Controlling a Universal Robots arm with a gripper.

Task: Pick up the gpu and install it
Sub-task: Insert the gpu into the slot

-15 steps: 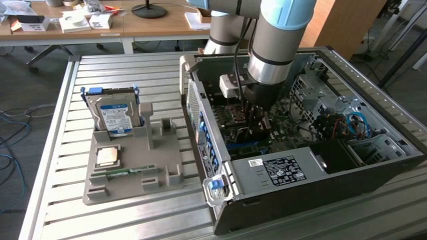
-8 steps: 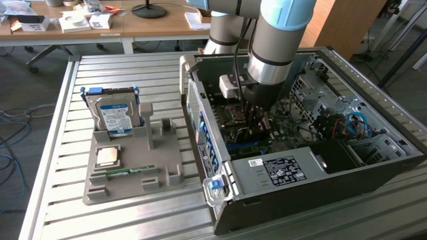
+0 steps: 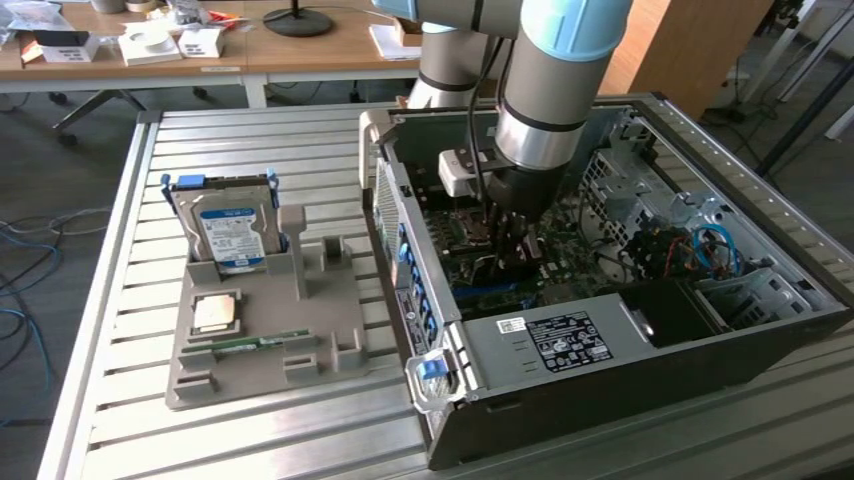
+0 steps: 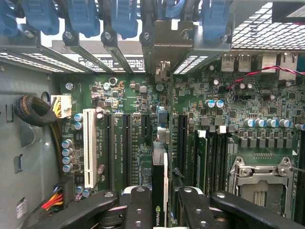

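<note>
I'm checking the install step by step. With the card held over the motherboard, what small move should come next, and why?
Probably a slow, straight push toward the board. In the wrist view the hand grips the gpu edge-on, and its edge appears lined up with a long black slot on the motherboard, its bracket end toward the rear openings. Whether it has touched the slot, I can't tell.

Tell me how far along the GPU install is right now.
Pickup looks done: the end effector grips the thin black NVIDIA-marked GPU card edge-on, inside the open black computer case. In hand: the card is lined up over the green motherboard, its metal bracket at the rear slot openings. Left: whether it is seated in the slot cannot be told. The silver blue-labelled hard drive stands on the grey holder.
</note>
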